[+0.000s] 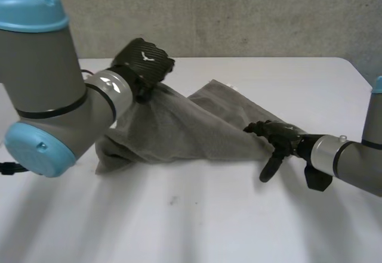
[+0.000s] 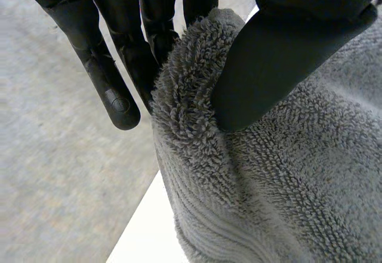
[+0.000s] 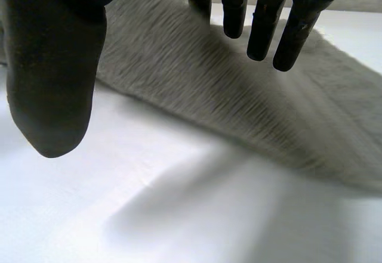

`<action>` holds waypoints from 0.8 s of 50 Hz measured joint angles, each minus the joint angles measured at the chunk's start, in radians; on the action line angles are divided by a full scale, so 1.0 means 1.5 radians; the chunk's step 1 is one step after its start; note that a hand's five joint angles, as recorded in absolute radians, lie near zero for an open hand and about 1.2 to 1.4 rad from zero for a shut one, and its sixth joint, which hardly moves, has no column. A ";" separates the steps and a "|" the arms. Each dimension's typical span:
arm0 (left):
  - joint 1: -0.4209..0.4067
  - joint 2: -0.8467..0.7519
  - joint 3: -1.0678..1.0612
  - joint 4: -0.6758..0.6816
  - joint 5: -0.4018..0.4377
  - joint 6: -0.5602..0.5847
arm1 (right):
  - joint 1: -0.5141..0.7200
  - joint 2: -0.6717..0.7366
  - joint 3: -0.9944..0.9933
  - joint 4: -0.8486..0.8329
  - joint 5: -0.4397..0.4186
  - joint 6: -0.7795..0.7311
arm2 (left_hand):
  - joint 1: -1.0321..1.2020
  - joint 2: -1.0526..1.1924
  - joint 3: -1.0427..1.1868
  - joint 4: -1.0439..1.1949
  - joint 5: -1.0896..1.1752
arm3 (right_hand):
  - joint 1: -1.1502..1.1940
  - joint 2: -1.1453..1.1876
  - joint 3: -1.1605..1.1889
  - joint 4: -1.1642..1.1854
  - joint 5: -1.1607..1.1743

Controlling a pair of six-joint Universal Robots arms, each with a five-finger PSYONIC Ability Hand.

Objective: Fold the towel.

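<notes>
A grey terry towel lies on the white table, with its left part lifted and the cloth sloping down to the right. My left hand holds that raised part up. In the left wrist view a fold of the towel is pinched between the thumb and the fingers. My right hand is at the towel's right end, low over the table. Its fingers are straight over the towel's edge and its thumb stands apart above bare table, holding nothing.
A grey wall runs behind the table's far edge. Bare white tabletop spreads in front of the towel toward me. My left arm's big elbow joint stands at the near left.
</notes>
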 measured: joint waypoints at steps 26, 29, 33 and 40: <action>0.064 0.131 -0.161 0.011 0.001 0.001 | 0.069 0.053 -0.070 -0.136 0.216 0.022 | 0.000 0.000 0.000 0.000 0.000 | 0.731 0.714 0.725 0.722 0.736; 0.068 0.136 -0.169 0.016 0.001 -0.005 | 0.065 0.029 -0.059 -0.141 0.189 0.019 | 0.000 0.000 0.000 0.000 0.000 | 0.731 0.714 0.725 0.722 0.737; 0.070 0.152 -0.172 0.026 0.001 -0.023 | 0.051 -0.030 -0.043 -0.142 0.140 0.015 | 0.000 0.000 0.000 0.000 0.000 | 0.731 0.714 0.725 0.722 0.738; 0.070 0.195 -0.159 0.042 0.000 -0.057 | 0.011 -0.170 -0.054 -0.142 0.112 0.003 | 0.000 0.000 0.000 0.000 0.000 | 0.731 0.714 0.725 0.722 0.738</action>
